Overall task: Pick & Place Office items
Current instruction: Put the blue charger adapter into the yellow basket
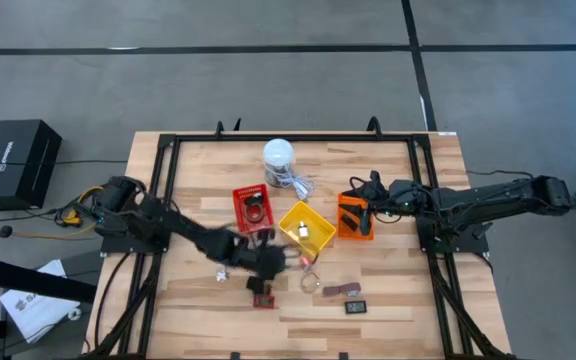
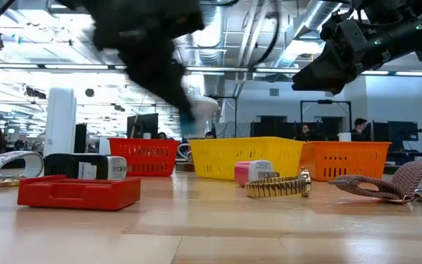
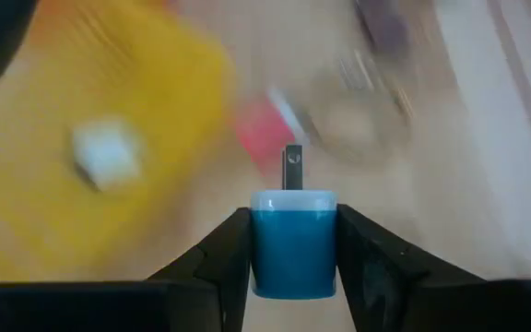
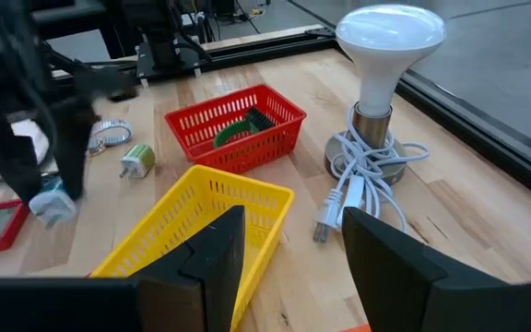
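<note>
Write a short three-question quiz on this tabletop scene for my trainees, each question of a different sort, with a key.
1. True or false: the left end effector is shut on a blue and white plug adapter.
2. Multiple choice: the white block lies in which basket? A) red basket B) yellow basket C) orange basket
3. Fill in: the right end effector hovers with its fingers ____ and holds nothing.

Key: 1 true; 2 B; 3 open.
</note>
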`<state>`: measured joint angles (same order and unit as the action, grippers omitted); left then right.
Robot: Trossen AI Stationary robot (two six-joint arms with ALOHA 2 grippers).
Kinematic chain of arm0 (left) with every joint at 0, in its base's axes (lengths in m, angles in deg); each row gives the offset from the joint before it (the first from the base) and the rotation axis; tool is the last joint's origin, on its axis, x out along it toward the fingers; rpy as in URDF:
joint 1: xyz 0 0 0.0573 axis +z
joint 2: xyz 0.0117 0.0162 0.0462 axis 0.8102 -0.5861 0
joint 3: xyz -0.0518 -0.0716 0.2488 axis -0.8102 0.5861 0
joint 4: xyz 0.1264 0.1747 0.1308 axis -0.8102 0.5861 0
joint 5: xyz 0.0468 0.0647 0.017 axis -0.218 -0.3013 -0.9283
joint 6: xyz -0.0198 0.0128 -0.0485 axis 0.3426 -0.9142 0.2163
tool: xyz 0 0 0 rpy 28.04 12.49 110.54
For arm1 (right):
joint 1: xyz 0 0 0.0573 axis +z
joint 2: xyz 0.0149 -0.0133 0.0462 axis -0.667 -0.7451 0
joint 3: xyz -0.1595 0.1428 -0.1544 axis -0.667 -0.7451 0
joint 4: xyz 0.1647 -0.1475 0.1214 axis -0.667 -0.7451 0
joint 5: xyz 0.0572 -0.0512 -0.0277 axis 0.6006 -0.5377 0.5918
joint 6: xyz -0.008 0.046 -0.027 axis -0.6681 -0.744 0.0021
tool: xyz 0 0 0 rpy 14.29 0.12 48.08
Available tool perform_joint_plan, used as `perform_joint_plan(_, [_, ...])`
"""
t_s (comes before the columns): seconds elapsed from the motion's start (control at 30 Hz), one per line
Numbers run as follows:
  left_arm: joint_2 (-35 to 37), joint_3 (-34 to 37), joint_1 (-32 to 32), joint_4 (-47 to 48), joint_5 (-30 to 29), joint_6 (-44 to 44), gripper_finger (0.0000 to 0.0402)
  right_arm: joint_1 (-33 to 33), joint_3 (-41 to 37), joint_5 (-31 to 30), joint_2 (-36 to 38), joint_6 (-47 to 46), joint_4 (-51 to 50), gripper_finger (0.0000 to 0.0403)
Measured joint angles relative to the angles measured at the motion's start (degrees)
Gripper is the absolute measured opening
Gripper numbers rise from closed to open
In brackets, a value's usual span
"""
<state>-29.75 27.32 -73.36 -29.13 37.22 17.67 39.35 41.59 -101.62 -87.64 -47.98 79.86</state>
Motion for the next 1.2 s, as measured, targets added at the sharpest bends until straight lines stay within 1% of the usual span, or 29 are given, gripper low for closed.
perform_joint_plan(0.1, [2.29,-0.24,4.73,-5.18,-0.38,-5.90,0.0132,-0.19,0.02,0.00,0.00,0.02,0.31,0.0175])
perform_joint_plan(0.17, [2.93,-0.36,8.35,-8.84,1.75,-9.40,0.0134,-0.43,0.00,-0.02,-0.02,0.02,0.13,0.0175])
perform_joint_plan(0.27, [3.11,-0.17,13.46,-11.57,4.97,-13.25,0.0134,-0.77,0.00,-0.02,0.00,0.07,-0.33,0.0175])
perform_joint_plan(0.4, [1.51,-0.27,18.80,-12.59,8.84,-14.85,0.0132,-1.36,0.00,-0.02,-0.01,0.15,-0.64,0.0175])
perform_joint_plan(0.47, [0.39,0.51,20.48,-11.15,10.47,-14.95,0.0132,-1.69,0.00,-0.02,0.00,0.15,-0.57,0.0175])
perform_joint_plan(0.53, [-1.47,0.42,21.52,-12.03,11.69,-15.18,0.0133,-2.08,0.00,-0.02,-0.02,0.15,-0.87,0.0175])
perform_joint_plan(0.77, [-5.98,0.41,21.94,-11.96,11.73,-16.45,0.0133,-2.95,0.00,-0.02,-0.02,0.13,-1.48,0.0175])
perform_joint_plan(0.9, [-7.16,0.40,21.96,-12.04,11.71,-16.36,0.0138,-2.93,0.00,-0.02,-0.02,0.13,-1.66,0.0175])
perform_joint_plan(1.2, [-6.98,0.36,21.96,-12.07,11.52,-16.39,0.0173,-2.93,0.00,-0.02,-0.02,0.13,-1.73,0.0175])
